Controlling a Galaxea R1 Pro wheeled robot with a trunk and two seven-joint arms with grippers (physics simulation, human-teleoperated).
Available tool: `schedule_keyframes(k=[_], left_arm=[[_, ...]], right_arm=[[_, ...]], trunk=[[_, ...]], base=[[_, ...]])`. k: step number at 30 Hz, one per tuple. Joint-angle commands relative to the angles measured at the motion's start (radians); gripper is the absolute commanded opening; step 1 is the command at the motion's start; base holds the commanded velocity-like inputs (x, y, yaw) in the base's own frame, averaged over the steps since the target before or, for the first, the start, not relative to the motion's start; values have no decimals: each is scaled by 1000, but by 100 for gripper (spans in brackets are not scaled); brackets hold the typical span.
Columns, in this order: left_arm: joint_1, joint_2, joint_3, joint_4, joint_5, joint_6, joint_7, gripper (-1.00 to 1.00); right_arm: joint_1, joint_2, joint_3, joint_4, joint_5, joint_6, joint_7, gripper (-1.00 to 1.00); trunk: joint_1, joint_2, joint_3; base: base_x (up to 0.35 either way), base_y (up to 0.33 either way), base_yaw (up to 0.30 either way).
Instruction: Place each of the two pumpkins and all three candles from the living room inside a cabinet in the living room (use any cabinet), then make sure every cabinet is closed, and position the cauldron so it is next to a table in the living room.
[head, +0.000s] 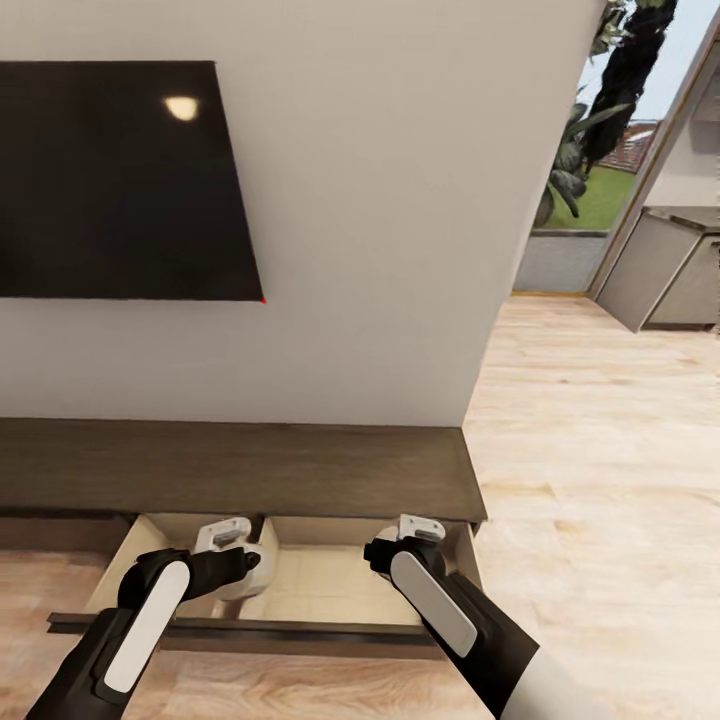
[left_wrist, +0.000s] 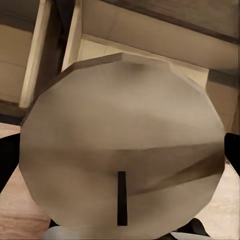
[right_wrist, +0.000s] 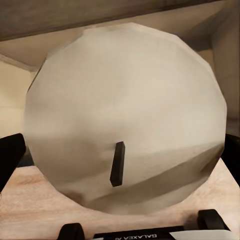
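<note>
Pale candles (left_wrist: 122, 150) (right_wrist: 125, 120) sit clamped inside both hands.

Black arms (head: 130, 625) with white oval panels, white wrist blocks (head: 222, 535), black fingers (right_wrist: 10, 155), white "GALAXEA" lettering.

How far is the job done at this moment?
Done: the cabinet drawer is open. In hand: the left gripper holds one candle and the right gripper another candle over it. Left: releasing both and closing the drawer.
</note>
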Motion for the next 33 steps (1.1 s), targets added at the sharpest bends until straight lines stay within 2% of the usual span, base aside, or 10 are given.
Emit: schedule_keyframes(k=[1,13,17,19,22,24,28,33], left_arm=[[-1,1,-2,-1,9,2,10,-100],[-1,0,-6,-9,9,2,8,-100],[-1,-2,-14,-8,9,2,9,-100],[-1,-2,-17,-7,9,2,10,-100],[-1,-3,-29,-6,9,2,12,-100],[-1,-3,-59,-3,9,2,18,-100],[-1,-4,-103,0,8,0,21,-100],[-1,-4,-115,0,8,0,21,-100]], right_arm=[[-1,0,1,-1,-5,3,-6,-100],[-1,0,1,2,-6,3,-5,-100],[-1,7,2,11,-9,2,0,-100],[-1,22,5,48,-10,1,20,-100],[-2,83,21,168,-8,-5,82,-100],[-4,115,32,217,-8,-7,115,-100],[-5,126,39,235,-8,-8,132,-100],[-6,126,42,232,-6,-9,148,-100]], trunk=[[1,-1,-1],[1,-1,-1],[1,-1,-1],[1,-1,-1],[1,-1,-1],[1,-1,-1],[1,-1,-1],[1,-1,-1]], base=[[246,-14,-37],[185,-28,-4],[51,-33,0],[11,-71,0],[4,-36,0],[1,-10,0],[0,-2,0],[-14,97,0]])
